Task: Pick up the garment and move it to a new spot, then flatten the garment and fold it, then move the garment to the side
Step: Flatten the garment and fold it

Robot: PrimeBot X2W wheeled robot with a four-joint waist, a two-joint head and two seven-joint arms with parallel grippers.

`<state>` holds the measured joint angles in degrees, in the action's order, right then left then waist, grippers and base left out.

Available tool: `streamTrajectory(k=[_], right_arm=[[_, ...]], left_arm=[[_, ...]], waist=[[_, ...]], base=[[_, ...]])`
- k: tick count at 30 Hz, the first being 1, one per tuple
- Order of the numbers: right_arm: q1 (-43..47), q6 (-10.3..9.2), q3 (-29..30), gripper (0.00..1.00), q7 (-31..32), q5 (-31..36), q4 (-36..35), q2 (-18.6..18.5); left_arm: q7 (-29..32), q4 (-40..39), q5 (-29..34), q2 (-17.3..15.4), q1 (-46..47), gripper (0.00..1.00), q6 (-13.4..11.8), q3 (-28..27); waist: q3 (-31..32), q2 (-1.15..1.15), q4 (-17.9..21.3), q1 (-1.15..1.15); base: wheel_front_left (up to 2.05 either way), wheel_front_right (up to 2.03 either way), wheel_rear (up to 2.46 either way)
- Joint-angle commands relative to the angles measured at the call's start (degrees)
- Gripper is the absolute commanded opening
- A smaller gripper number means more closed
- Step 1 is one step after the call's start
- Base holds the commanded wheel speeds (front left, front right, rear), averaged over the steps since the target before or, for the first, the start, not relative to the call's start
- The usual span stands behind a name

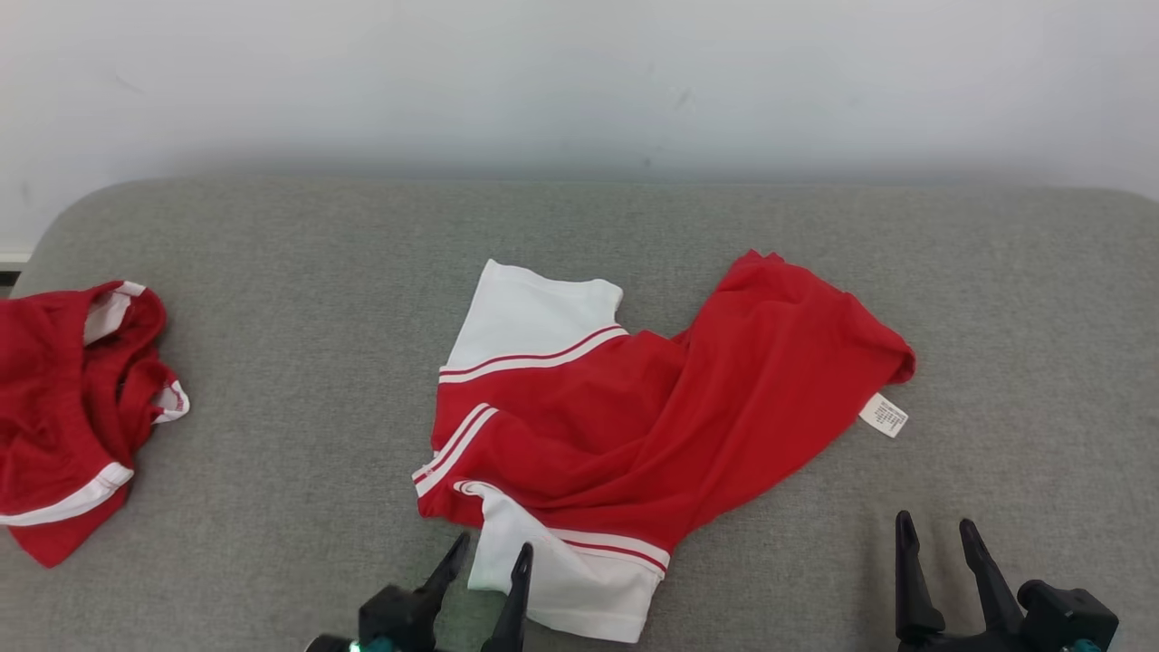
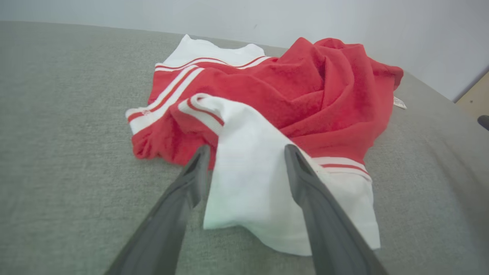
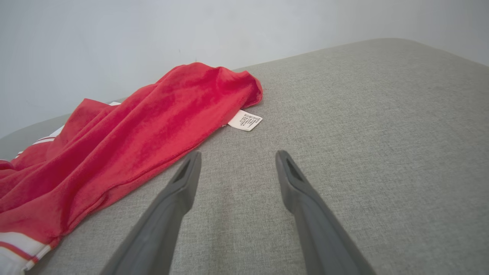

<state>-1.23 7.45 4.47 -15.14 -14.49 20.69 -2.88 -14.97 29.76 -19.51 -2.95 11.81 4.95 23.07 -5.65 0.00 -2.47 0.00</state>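
While both grippers stand spread, the garment (image 1: 652, 407) lies crumpled just ahead of them.
The left gripper (image 1: 494, 541) straddles the white sleeve (image 1: 579, 589) without pinching it. The right gripper (image 1: 934, 521) hovers over bare grey cushion (image 1: 317, 317), with red cloth just to its left. Flattening probably calls for gripping opposite edges and drawing them outward, low and even.

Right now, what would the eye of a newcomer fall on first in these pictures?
The crumpled red and white shirt in the middle of the grey surface catches the eye first. A second red garment lies bunched at the far left edge. The left claw stands open at the shirt's white sleeve, and the right claw is open over bare surface at the lower right.
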Motion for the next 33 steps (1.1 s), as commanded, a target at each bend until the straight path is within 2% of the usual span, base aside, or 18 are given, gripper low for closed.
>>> streamTrajectory(k=[1,9,18,19,20,21,22,27,33], right_arm=[[0.2,0.05,0.0,1.00,-0.1,-0.3,-0.3,0.0],[0.4,0.05,-0.4,1.00,-0.1,0.3,-0.1,0.0],[0.6,0.05,-0.2,1.00,-0.1,0.4,0.3,-0.2],[0.6,0.05,-0.2,1.00,-0.1,0.4,0.4,-0.3],[0.6,0.05,-0.2,1.00,-0.1,0.4,0.5,-0.3],[0.7,0.05,-0.1,1.00,-0.1,0.5,0.6,-0.4],[0.9,0.05,-0.1,1.00,-0.1,0.6,0.8,-0.4],[1.3,0.05,0.4,1.00,-0.1,0.6,0.9,-0.5],[2.2,0.05,1.5,1.00,-0.1,0.3,0.9,-0.3]], left_arm=[[-0.2,-1.1,0.6,0.0,-2.0,1.00,-0.3,-0.8],[-0.2,-1.0,2.0,-0.1,-6.0,1.00,0.2,-2.9],[-0.2,2.8,3.1,-0.1,-3.4,1.00,1.5,-4.0],[-0.2,3.6,2.9,-0.1,-3.1,0.94,1.5,-3.9],[-0.2,4.3,2.8,-0.1,-2.9,0.30,1.7,-3.9],[-0.1,5.0,2.9,-0.1,-2.6,0.12,1.8,-3.8],[-0.1,5.6,3.1,-0.1,-2.3,0.00,2.0,-3.7],[-0.1,5.8,2.4,0.0,-2.0,0.00,2.2,-3.4],[-0.1,1.2,1.8,0.0,-5.9,0.00,2.4,-4.3]], waist=[[0.2,0.00,-0.9,0.00],[0.2,0.00,-0.6,0.00],[0.2,0.00,0.7,0.00],[0.3,0.00,0.7,0.00],[0.4,0.00,0.7,0.00],[0.5,0.00,0.7,0.00],[0.7,0.00,0.6,0.00],[1.3,0.00,-0.2,0.00],[2.2,0.00,-2.7,0.00]], base=[[0.00,0.00,0.00],[0.00,0.00,0.00],[0.00,0.00,0.00],[0.00,0.00,0.00],[0.00,0.00,0.00],[0.00,0.00,0.00],[0.00,0.00,0.00],[0.00,0.00,0.00],[0.00,0.00,0.00]])
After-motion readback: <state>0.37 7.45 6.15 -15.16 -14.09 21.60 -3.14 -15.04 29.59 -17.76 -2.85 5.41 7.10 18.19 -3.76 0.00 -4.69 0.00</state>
